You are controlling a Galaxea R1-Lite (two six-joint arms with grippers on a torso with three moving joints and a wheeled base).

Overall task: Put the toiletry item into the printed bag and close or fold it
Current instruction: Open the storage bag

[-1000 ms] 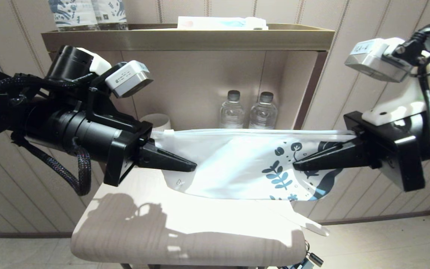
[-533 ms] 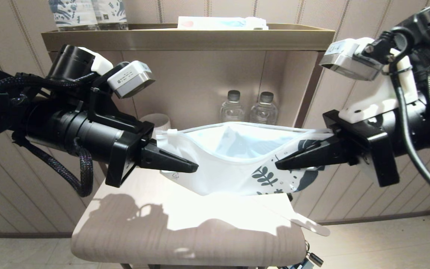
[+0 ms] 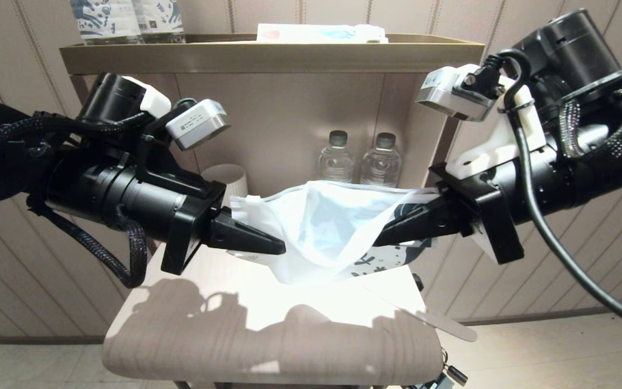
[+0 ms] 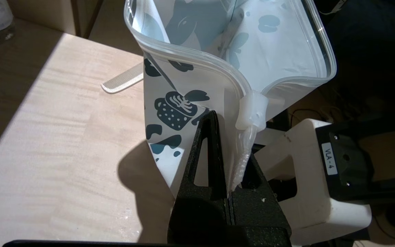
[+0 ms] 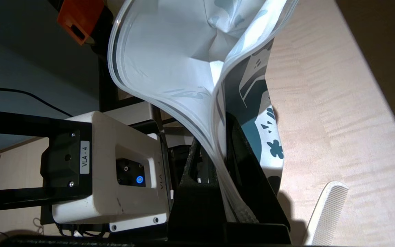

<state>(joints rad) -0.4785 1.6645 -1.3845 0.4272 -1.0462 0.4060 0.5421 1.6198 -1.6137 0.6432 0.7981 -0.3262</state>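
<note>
Swinging inward since a second ago, the right gripper (image 3: 384,237) has bowed the bag (image 3: 316,237) open above the table (image 3: 181,335), both level grippers, left (image 3: 276,247) too, pinching its ends, comb (image 3: 440,321) at the right edge.

Printed bag (image 3: 316,237) hangs above the table (image 3: 181,324), held between left gripper (image 3: 273,247) at its left end and right gripper (image 3: 384,237) at its right end. Toiletry item (image 3: 443,323) lies on the table's right front part, below the bag. Behind: cup (image 3: 230,178) on the left, two bottles (image 3: 359,162) in the shelf (image 3: 273,54) niche, packet (image 3: 322,33) on top.
</note>
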